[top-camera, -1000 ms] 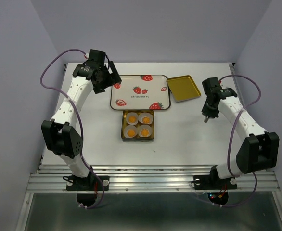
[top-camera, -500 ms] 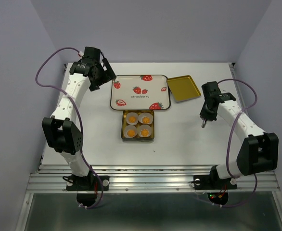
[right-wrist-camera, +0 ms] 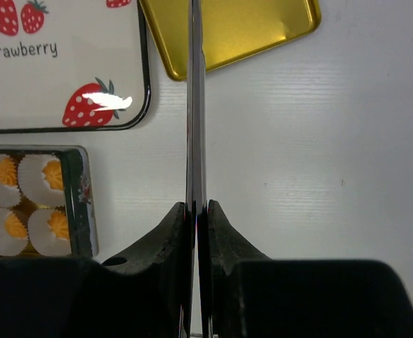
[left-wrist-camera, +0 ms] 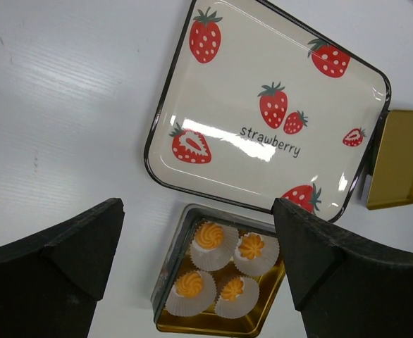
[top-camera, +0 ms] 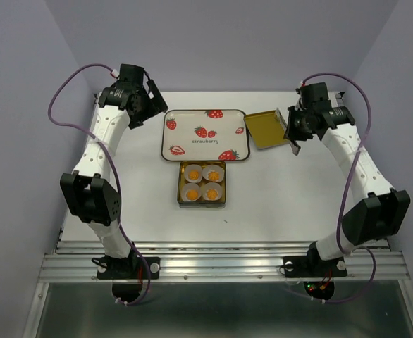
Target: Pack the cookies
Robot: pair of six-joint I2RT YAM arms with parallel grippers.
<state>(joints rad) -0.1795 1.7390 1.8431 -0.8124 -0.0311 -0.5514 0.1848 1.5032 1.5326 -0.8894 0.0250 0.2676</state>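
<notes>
Four orange-yellow cookies (top-camera: 202, 182) sit in white paper cups inside a small gold tin (top-camera: 180, 184) at mid-table. They also show in the left wrist view (left-wrist-camera: 208, 235) and at the left edge of the right wrist view (right-wrist-camera: 51, 174). My left gripper (top-camera: 148, 105) is open and empty, high over the table's far left, well away from the tin. My right gripper (top-camera: 292, 135) is shut on a thin dark flat strip (right-wrist-camera: 194, 105) seen edge-on, by the right edge of a gold lid (top-camera: 265, 129).
A white strawberry-print tray (top-camera: 205, 134) lies just beyond the tin (left-wrist-camera: 170, 260), with the gold lid (right-wrist-camera: 235, 32) touching its right side. The tray also shows in the left wrist view (left-wrist-camera: 227, 91). Bare white table surrounds the tin.
My right arm has swung from the right middle of the table to the far side, next to the gold lid. My left gripper has drawn back a little toward the far left corner.
</notes>
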